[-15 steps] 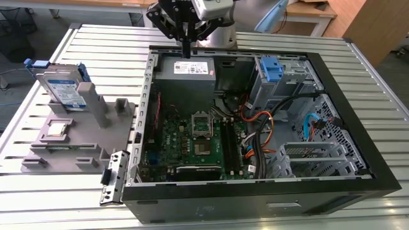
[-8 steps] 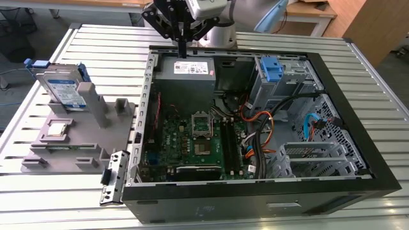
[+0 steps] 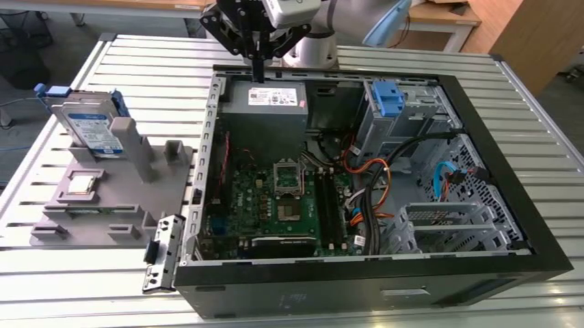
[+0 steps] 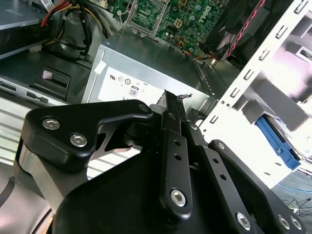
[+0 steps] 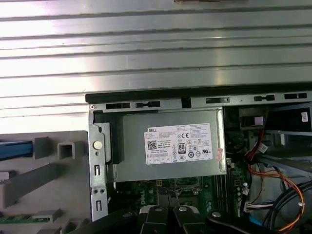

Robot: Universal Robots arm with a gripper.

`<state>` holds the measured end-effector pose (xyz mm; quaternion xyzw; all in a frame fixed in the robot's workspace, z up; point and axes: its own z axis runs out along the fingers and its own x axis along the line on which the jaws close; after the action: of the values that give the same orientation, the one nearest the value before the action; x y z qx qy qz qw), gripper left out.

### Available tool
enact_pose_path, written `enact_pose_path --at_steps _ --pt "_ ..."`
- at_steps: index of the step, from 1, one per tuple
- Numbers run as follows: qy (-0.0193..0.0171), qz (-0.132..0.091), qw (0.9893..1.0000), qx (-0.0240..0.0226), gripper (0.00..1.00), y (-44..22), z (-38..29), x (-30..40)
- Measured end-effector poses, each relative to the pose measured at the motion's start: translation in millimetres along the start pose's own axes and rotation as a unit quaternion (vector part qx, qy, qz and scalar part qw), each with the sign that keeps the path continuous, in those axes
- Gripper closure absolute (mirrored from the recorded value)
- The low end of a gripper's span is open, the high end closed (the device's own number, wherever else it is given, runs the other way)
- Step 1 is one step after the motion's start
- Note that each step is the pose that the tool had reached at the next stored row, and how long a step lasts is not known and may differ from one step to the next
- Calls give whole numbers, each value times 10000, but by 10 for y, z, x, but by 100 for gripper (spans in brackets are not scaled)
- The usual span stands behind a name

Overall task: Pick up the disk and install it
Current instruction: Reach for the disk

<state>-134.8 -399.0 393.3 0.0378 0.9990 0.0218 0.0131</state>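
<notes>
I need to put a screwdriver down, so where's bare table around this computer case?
Bare table slats lie between the grey fixture and the table's near edge, exterior view's left, and beyond the case near the gripper. Inside the case, cables and boards crowd it.

White printed labels sit on the power supply (image 5: 170, 146) and the disk (image 3: 91, 130).

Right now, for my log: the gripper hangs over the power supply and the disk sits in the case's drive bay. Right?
No. The exterior view shows the disk standing in the grey fixture outside the case; the gripper hangs over the power supply.
</notes>
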Motion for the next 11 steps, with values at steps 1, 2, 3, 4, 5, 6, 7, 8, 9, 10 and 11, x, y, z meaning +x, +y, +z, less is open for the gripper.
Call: enact_pose_path --at_steps 1,2,3,4,5,6,7,8,9,10,11 --pt "0 0 10000 0 89 0 0 0" --pt "0 1 10000 -1 89 0 0 3" --pt "0 1 10000 0 89 -1 0 10" --pt "0 1 10000 0 89 -2 0 20" --pt "0 1 10000 0 89 -2 0 23" --pt "0 0 10000 0 89 -2 0 23" --pt "0 0 10000 0 89 -2 0 23" --pt "0 0 10000 0 89 -2 0 23" --pt "0 0 10000 0 89 -2 0 23" --pt "0 0 10000 0 89 -2 0 23" --pt "0 0 10000 0 89 -2 0 24"
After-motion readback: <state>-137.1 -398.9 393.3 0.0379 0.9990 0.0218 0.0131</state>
